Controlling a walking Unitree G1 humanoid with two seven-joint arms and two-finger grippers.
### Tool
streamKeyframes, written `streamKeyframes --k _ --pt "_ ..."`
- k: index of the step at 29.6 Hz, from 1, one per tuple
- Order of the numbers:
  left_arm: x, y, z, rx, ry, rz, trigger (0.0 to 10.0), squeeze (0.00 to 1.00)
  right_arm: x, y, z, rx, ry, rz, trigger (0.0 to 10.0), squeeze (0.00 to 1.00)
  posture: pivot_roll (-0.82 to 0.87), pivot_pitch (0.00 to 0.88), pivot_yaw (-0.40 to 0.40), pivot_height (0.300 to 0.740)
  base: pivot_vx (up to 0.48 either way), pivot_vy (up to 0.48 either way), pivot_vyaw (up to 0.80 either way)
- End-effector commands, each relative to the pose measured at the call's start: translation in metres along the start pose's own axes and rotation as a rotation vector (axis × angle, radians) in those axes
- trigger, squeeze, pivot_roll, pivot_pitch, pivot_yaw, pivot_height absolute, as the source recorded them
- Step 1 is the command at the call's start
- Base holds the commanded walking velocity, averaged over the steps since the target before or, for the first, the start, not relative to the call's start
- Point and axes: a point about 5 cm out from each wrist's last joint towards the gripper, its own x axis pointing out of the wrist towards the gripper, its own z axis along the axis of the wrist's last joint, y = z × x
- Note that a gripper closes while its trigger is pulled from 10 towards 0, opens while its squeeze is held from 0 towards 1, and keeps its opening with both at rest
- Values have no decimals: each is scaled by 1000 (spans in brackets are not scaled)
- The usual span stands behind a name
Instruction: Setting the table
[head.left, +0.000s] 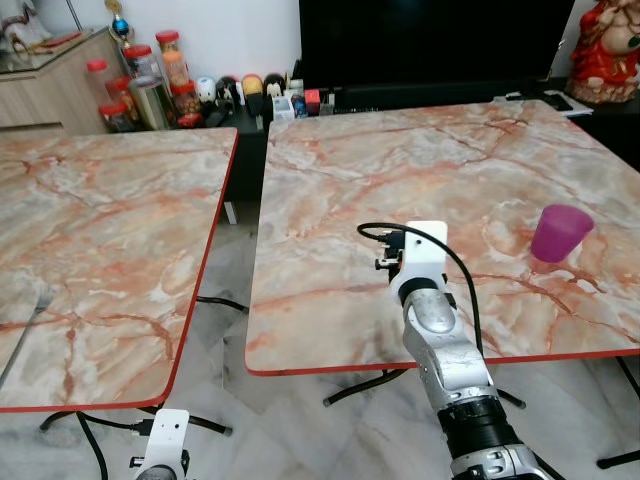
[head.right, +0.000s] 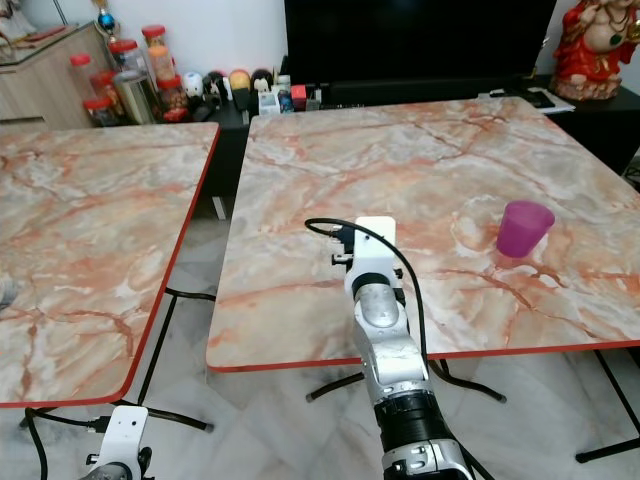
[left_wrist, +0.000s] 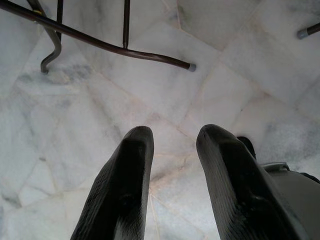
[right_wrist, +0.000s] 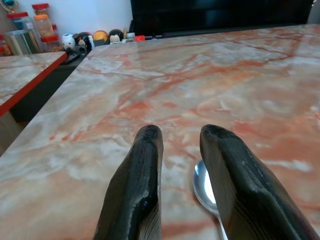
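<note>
Two square tables with pink-and-cream marble tops and thin red edges stand side by side on a pale marble floor (left_wrist: 90, 110), a narrow gap between them. The right table (head.left: 420, 160) carries some of the task's things; the left table (head.left: 100, 230) sits just beside it.

The right arm reaches over the near part of the right table, silver and jointed, with a white camera block and a looping black cable at the wrist. In the wrist view the right gripper (right_wrist: 182, 137) hovers low over the marble, its two smooth black fingers parted with a gap between them, holding nothing. One shiny metal spoon (right_wrist: 205, 187) lies flat on the tabletop under the right finger; its oval bowl points away from the robot toward the table's far edge, and its long axis runs back toward the wrist.

One purple plastic cup (head.left: 560, 232), tapered and upright, stands on the same table well to the right of the arm.

The left gripper (left_wrist: 172, 142) hangs over the floor, fingers apart and empty, near dark metal table legs (left_wrist: 125, 47).
</note>
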Motion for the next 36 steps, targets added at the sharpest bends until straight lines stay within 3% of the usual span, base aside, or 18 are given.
streamKeyframes --k 1,4,5,13,27,36 --pt "0 0 -3 18 18 -7 10000 0 0 -2 -8 -3 38 -19 10000 1000 -49 6 50 736 0 0 0" --pt "0 -1 -4 16 23 -15 10000 0 2 -7 -13 -26 70 -51 10000 1000 -47 2 49 736 0 0 0" --pt "-1 -1 -5 15 25 -19 10000 0 4 -8 -15 -27 82 -54 10000 0 -47 2 49 736 0 0 0" --pt "-1 -3 -5 7 29 -28 10000 0 10 -9 -26 -4 145 -31 10000 0 -42 13 50 736 0 0 0" --pt "0 -3 -4 0 27 -30 10000 0 29 -8 -21 -15 168 -15 10000 0 -30 11 51 736 0 0 0" --pt "-1 -4 -7 -5 35 -32 10000 0 31 -15 -32 -40 209 -31 10000 0 -25 22 45 736 0 0 0"
